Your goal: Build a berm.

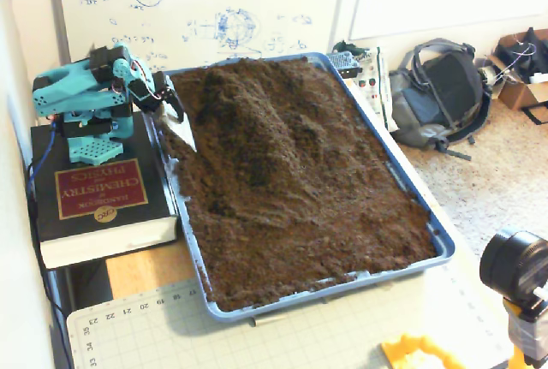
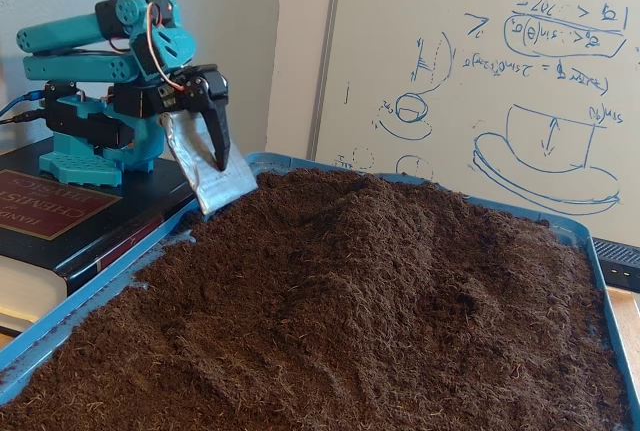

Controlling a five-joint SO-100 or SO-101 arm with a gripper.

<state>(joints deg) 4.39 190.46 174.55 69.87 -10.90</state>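
A blue tray (image 1: pixel 328 294) (image 2: pixel 95 273) is filled with dark brown soil. The berm (image 1: pixel 267 125) (image 2: pixel 375 226) is a lumpy raised ridge running down the far half of the tray. In both fixed views the teal arm is folded low over the tray's far left corner. Its gripper (image 1: pixel 182 127) (image 2: pixel 222 177) carries a silver foil-covered blade with a black finger lying against it, and looks shut with nothing held. The blade's tip touches the soil by the tray's left rim, to the left of the berm.
The arm's base stands on a thick black book (image 1: pixel 94 202) (image 2: pixel 50 216) left of the tray. A whiteboard (image 2: pixel 480 81) stands behind the tray. A backpack (image 1: pixel 441 95) lies on the floor at right. A cutting mat (image 1: pixel 257 335) and a camera (image 1: pixel 518 270) are in front.
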